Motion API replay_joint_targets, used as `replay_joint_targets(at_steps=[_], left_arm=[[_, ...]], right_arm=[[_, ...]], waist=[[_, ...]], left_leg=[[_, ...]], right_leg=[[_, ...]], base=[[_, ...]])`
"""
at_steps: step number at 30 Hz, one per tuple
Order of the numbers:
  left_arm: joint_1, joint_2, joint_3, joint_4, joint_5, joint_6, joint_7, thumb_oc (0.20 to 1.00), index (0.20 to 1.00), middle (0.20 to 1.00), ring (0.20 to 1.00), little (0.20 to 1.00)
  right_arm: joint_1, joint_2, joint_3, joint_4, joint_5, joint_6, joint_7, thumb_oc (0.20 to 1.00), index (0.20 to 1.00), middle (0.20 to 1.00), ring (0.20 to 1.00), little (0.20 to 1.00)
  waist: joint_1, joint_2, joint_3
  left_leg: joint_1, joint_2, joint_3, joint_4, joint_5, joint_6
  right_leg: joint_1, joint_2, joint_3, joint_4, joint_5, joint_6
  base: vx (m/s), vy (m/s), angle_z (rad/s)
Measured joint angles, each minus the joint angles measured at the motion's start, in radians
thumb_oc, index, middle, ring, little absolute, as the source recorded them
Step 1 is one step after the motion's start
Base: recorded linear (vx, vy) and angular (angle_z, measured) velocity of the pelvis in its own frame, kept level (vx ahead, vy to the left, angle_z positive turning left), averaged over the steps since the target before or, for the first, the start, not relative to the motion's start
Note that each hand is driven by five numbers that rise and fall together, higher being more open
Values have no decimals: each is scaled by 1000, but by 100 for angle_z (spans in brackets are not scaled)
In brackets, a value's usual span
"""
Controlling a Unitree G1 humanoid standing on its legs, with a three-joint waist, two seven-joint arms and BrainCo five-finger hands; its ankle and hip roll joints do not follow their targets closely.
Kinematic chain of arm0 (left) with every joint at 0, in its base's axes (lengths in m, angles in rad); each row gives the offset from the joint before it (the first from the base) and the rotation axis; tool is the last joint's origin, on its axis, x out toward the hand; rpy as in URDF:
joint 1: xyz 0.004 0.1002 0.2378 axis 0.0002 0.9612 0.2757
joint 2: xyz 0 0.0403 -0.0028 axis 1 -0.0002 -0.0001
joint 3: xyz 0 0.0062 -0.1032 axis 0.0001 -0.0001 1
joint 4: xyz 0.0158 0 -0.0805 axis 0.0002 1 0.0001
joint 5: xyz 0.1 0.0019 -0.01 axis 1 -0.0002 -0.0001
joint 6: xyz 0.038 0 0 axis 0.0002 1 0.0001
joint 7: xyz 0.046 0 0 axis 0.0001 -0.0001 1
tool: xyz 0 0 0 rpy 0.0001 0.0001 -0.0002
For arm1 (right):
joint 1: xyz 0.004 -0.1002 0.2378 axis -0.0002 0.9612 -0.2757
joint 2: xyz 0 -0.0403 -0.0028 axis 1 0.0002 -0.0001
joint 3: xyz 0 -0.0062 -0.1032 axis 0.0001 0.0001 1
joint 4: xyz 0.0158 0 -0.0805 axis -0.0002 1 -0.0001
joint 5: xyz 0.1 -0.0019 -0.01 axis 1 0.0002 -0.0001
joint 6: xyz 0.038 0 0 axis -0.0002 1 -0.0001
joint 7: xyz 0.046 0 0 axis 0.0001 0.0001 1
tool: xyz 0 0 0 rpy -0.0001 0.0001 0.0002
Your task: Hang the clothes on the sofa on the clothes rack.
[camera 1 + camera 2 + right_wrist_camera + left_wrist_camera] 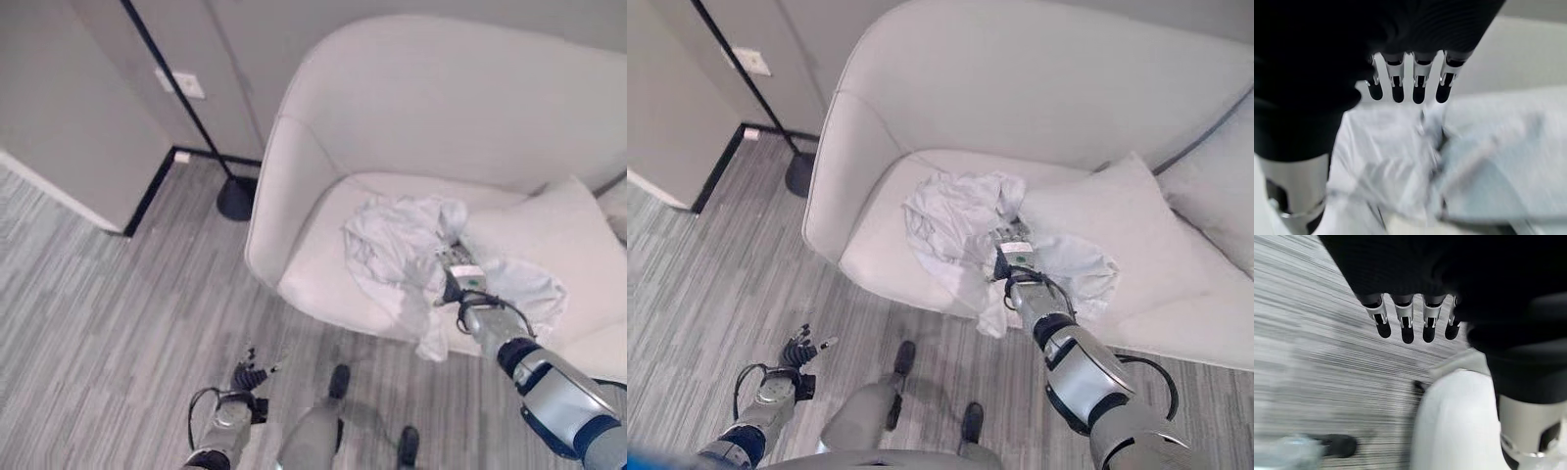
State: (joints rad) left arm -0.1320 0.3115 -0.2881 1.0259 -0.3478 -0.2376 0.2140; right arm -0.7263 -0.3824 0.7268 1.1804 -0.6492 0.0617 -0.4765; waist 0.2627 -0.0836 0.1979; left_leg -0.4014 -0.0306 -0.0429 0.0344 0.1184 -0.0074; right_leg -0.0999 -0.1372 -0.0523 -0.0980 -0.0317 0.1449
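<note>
The right robot hand (458,266) hovers just above the crumpled pale blue-white cloth garment (404,245), fingers (1407,88) straight and holding nothing. The garment lies heaped on the seat of the rounded cream upholstered sofa (441,88), one end drooping over the front edge, beside a cream cushion (554,230). It looks light, soft and limp, so pinching a thick raised fold near the heap's middle should gather it best. The left robot hand (250,377) hangs loosely open, low over the grey striped floor (98,313).

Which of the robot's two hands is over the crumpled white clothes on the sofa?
The right hand, reaching out over the crumpled white clothes on the cream sofa. The left hand hangs low above the grey striped floor, away from the sofa.
</note>
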Motion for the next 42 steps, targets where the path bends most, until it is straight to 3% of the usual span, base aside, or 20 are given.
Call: replay_joint_targets(at_steps=[5, 13, 15, 20, 28, 30, 36, 37, 38, 42], left_arm=[[-7, -2, -2, 47, 1, 1, 3, 1000, 1000, 1000, 1000, 1000], [-97, -2, -35, 32, 16, -6, 20, 1000, 1000, 1000, 1000, 1000], [-117, 12, -63, -5, 20, -16, 35, 1000, 1000, 1000, 1000, 1000], [-145, 36, -119, -62, 169, -26, 105, 1000, 1000, 1000, 1000, 1000], [-154, 65, -182, -122, 300, -23, 178, 1000, 1000, 1000, 1000, 1000], [-178, 109, -255, -150, 402, -23, 211, 1000, 1000, 1000, 1000, 1000], [-210, 151, -287, -200, 620, -13, 339, 1000, 1000, 1000, 1000, 1000], [-212, 153, -287, -207, 639, -11, 350, 1000, 1000, 1000, 1000, 1000], [-214, 155, -288, -219, 661, -5, 375, 1000, 1000, 1000, 1000, 1000], [-216, 170, -275, -266, 724, 14, 428, 1000, 1000, 1000, 1000, 1000]], right_arm=[[-24, -29, 5, 58, -1, -1, 1, 1000, 1000, 1000, 1000, 1000], [-132, -187, 88, 95, -82, 12, 0, 1000, 1000, 1000, 1000, 1000], [-159, -240, 165, 96, -142, 27, 2, 1000, 1000, 1000, 1000, 1000], [-156, -309, 253, 93, -300, 42, 7, 1000, 1000, 1000, 1000, 1000], [-96, -302, 264, 132, -375, 67, 10, 1000, 1000, 1000, 1000, 1000], [-93, -296, 258, 154, -376, 99, -6, 1000, 1000, 1000, 1000, 1000], [-126, -244, 221, 205, -389, 168, -46, 1000, 1000, 1000, 1000, 1000], [-130, -243, 221, 207, -395, 177, -49, 636, 636, 636, 636, 636], [-136, -242, 221, 212, -401, 191, -60, 200, 200, 200, 200, 200], [-180, -244, 185, 216, -413, 233, -55, 200, 200, 200, 200, 200]], waist=[[39, 3, 55], [68, 19, 99], [80, 20, 104], [96, 20, 107], [101, 26, 134], [102, 33, 154], [96, 30, 157], [96, 30, 157], [96, 30, 157], [101, 29, 158]], left_leg=[[-47, 2, 1, 1, 5, -4], [-119, -26, 4, 2, 12, 6], [-142, -28, 5, 1, 11, 5], [-168, -28, 7, 1, 10, 4], [-219, -25, 2, 4, 13, 6], [-251, -26, -1, 18, 13, 5], [-300, -34, -3, 22, 5, -7], [-306, -34, -3, 23, 4, -7], [-319, -35, -2, 25, 4, -8], [-365, -53, 0, 38, 4, -7]], right_leg=[[-46, 0, 1, 0, 9, 1], [-113, -28, -5, 0, 9, 11], [-138, -31, -4, 0, 9, 12], [-166, -33, -2, 0, 6, 16], [-212, -29, -6, 0, 3, 20], [-233, -27, -11, 0, 3, 21], [-289, -35, -19, 19, -1, 29], [-301, -36, -17, 32, -6, 32], [-322, -39, -14, 50, -14, 32], [-387, -61, -8, 111, -35, 50]], base=[[30, 15, 0], [40, 22, 4], [56, -6, 0], [44, -13, -3], [-2, -47, 2], [-9, -37, 4], [-1, -3, 1], [23, -3, -4], [31, -4, -3], [18, 11, 6]])
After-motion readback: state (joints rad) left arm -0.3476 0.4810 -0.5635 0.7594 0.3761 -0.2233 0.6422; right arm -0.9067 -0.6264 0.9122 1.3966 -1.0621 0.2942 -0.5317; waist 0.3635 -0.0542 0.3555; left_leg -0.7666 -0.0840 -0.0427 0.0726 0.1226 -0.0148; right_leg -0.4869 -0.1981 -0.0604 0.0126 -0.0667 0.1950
